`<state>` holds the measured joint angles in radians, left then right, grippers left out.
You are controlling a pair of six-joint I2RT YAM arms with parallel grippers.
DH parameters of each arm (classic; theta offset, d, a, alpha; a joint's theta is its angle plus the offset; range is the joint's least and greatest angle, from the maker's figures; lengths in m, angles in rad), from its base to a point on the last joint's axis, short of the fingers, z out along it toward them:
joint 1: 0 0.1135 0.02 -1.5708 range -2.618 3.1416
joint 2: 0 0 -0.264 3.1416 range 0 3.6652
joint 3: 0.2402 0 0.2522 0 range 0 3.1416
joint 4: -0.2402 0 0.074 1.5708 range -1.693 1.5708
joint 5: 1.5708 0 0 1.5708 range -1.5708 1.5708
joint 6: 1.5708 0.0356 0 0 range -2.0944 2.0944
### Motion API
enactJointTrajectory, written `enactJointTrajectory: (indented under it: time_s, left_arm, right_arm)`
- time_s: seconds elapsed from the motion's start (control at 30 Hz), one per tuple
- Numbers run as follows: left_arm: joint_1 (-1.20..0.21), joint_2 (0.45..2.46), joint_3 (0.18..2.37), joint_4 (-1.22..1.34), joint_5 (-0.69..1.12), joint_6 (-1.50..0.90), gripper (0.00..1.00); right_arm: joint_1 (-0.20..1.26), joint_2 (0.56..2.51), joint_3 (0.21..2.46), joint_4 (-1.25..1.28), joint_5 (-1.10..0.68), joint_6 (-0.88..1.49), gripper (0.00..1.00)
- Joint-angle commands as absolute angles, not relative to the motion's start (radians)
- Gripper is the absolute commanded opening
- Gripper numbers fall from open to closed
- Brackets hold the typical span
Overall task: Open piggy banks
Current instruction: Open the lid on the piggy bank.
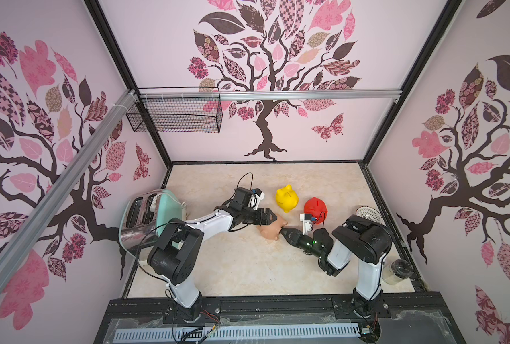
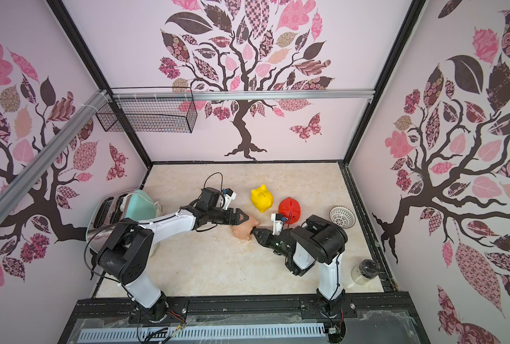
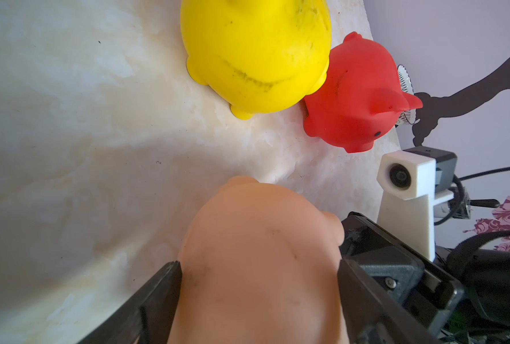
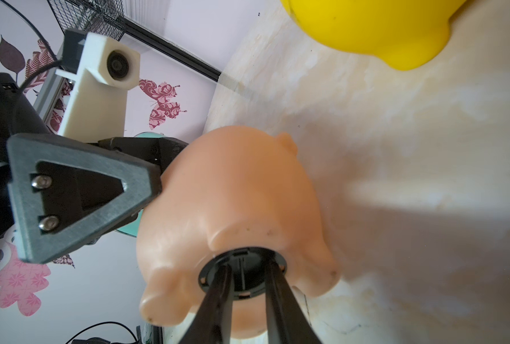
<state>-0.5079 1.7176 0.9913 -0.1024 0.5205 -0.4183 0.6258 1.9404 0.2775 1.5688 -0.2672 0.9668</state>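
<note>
between left jaws, pig (image 3: 259, 253); right jaws in plug (image 4: 244, 269).

Peach-tan glossy plastic pig (image 1: 273, 232), black belly plug (image 4: 243, 257); yellow plastic pig (image 1: 287, 199); red plastic pig (image 1: 314, 207); cream marbled counter (image 1: 233, 268); white bowl (image 1: 368, 214), apparently latticed.

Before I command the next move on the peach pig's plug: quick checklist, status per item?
1. left pincer clamped across the peach pig: ok.
2. belly plug turned toward the right pincer: ok.
3. Right pincer tips inside the plug's recess: ok.
4. Tips actually biting on the plug's centre rib: cannot tell, a gap shows beside it.
5. Plug out of the pig: not ok, it sits flush in the belly.
6. yellow pig and red pig upright, untouched: ok, though the red one sits close to the right wrist.
</note>
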Motion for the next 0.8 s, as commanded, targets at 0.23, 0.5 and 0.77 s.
enactJointTrajectory:
  time_s: [0.23,0.5,0.77]
  left_arm:
    - [-0.503,1.771,0.965,-0.239,0.443,-0.387,0.85]
    - [-0.504,1.774,0.966,-0.237,0.448,-0.387,0.85]
    - [-0.506,1.773,0.964,-0.237,0.450,-0.388,0.85]
  right_arm:
    - [0.623,1.957,0.323,1.601,-0.289,0.957,0.24]
    - [0.624,1.969,0.337,1.608,-0.292,0.960,0.17]
    - [0.623,1.970,0.337,1.605,-0.284,0.954,0.02]
